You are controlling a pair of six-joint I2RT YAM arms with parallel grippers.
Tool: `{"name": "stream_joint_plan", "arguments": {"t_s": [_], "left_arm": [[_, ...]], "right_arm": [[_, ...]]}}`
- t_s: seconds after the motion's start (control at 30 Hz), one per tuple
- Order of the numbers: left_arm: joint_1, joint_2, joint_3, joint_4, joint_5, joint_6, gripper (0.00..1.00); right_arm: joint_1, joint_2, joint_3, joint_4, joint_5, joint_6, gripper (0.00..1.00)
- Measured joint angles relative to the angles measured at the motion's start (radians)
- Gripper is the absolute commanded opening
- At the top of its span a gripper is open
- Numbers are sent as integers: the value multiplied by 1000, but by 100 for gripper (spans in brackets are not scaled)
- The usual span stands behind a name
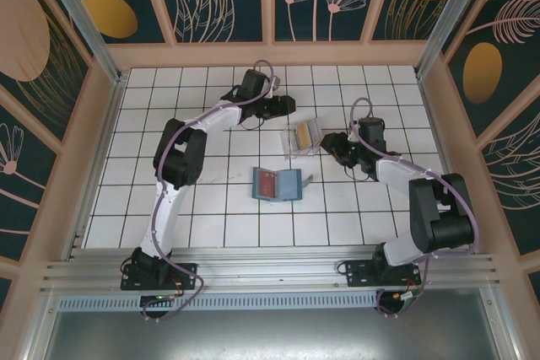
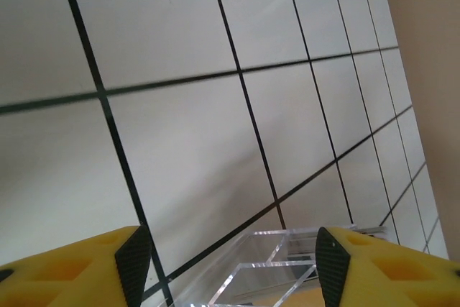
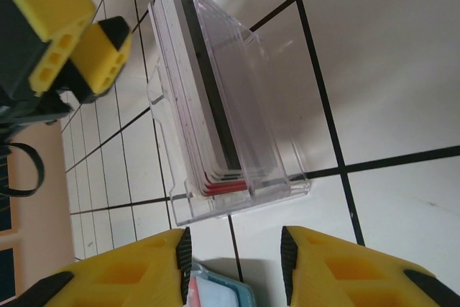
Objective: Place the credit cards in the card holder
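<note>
Table (image 1: 211, 208): white tiles with dark grout; directions below are taken from the card holder.
Wallet (image 1: 277, 183): teal, lies open and flat at 7 o'clock, near the holder but apart from it. A red rectangle (image 1: 267, 183) on its left panel reads as a credit card not yet moved.
Right tool (image 3: 234, 246): at 4 o'clock, just beside the holder and pointing at its short end. Jaws parted, nothing between them, released.
Card holder (image 1: 302, 137): clear box, mid-table, between the two tools. The right wrist view shows it with its open side turned toward that tool.
Credit cards in holder (image 1: 301, 135): yellow-gold from above. In the right wrist view they stand on edge as a tight stack, with a red edge (image 3: 224, 183) low in the stack.
Left tool (image 2: 231, 257): at 11 o'clock, just beside the holder. Pads spread wide with only the holder's clear rim below them, released and empty.
Step (judged): fetch the card from the wallet, or settle the stack.
Technique: pinch the card by its long edges, not its face. Lift it clear of the wallet pocket before swinging. Enter the holder parallel to the standing stack. The other tool should brace the holder's far wall, since the light box is likely to skid.
Risk: a tilted card jams on the rim.
</note>
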Motion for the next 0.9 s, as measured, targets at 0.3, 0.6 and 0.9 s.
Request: {"name": "stream_joint_plan", "arguments": {"t_s": [0.3,0.6,0.9], "left_arm": [[-10,-42,-208,113,95,-44,65],[3,-274,-459,145,48,-50,65],[13,-390,-578,116,-70,-18,65]], "right_arm": [[2,109,0,146,-41,35,41],[52,259,159,167,-73,30,41],[106,311,288,58,-67,-72,42]]}}
